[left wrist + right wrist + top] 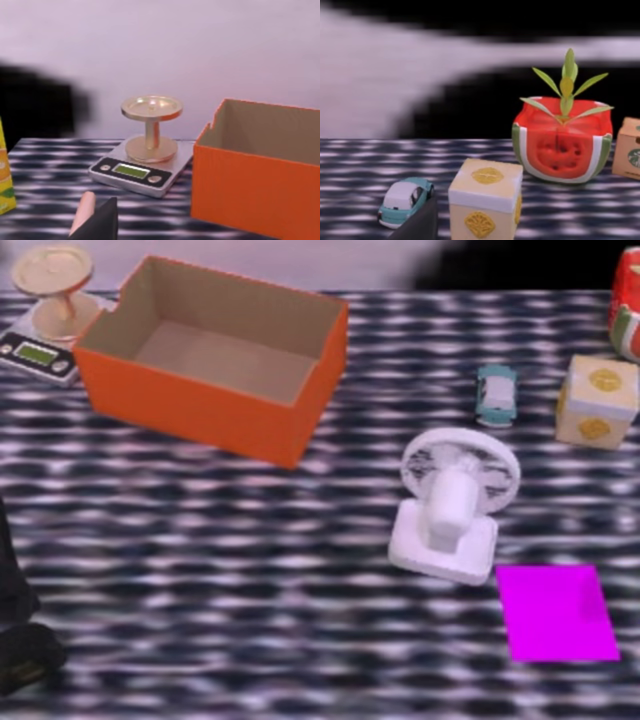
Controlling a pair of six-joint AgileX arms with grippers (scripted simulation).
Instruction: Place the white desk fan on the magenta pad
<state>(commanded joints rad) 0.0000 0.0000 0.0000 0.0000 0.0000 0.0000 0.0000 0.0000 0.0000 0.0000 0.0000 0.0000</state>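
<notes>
- Toward the table's right side, the white desk fan (452, 508) stands upright just beside the magenta pad (556, 611) — off it, with nothing gripping it.
- Left arm is parked at the table's left edge; whether its fingers are apart or together I cannot tell. Right gripper is unseen from above.
- Judged step: approach not yet begun — the next move calls for reaching the fan.
- Orange box (215, 355): open-topped, empty.

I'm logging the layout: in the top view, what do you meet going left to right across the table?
Kitchen scale → orange box → white desk fan → magenta pad
</notes>
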